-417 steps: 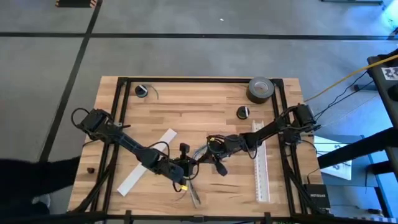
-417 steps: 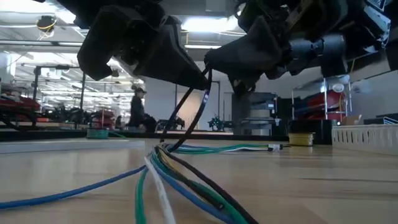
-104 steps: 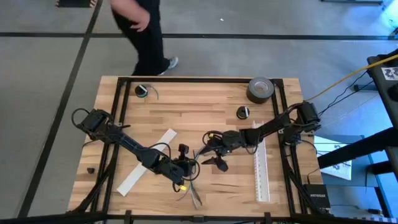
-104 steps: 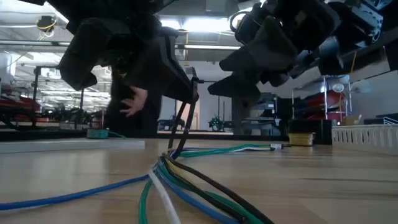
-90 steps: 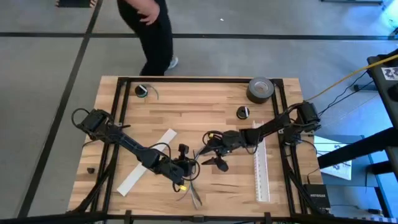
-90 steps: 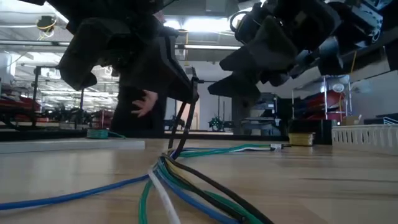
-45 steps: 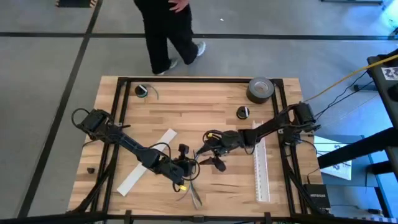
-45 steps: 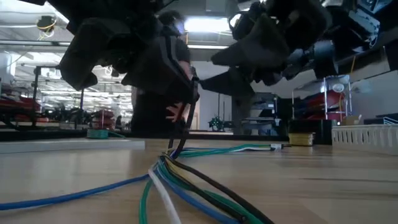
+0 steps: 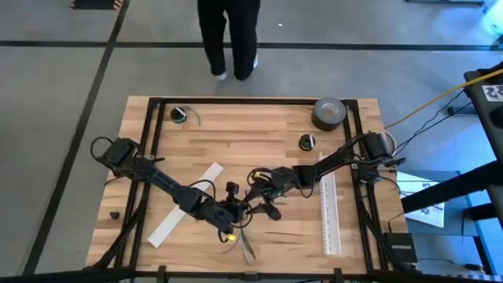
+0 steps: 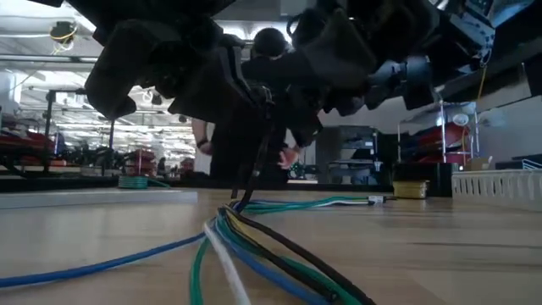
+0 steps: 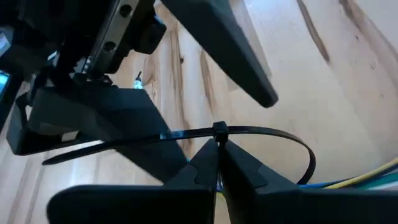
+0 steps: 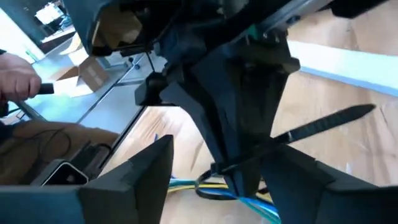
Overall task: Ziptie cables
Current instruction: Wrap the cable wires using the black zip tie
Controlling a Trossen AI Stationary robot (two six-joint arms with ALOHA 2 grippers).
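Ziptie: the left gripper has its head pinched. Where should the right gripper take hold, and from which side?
Take the ziptie by its free tail, the straight stretch jutting past the head, not the curved loop. The open right gripper straddles it, facing the left gripper; closing there, near the head, looks best.

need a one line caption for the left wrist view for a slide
Left pincer shut on the looped black ziptie just below its head, above the wooden table, the right pincer's fingers open alongside.

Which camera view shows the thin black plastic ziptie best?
The left wrist view: the thin black plastic ziptie shows its loop, head and tail. The right wrist view shows its tail, head and part of the loop; the low view a dark strand; the high view barely anything.
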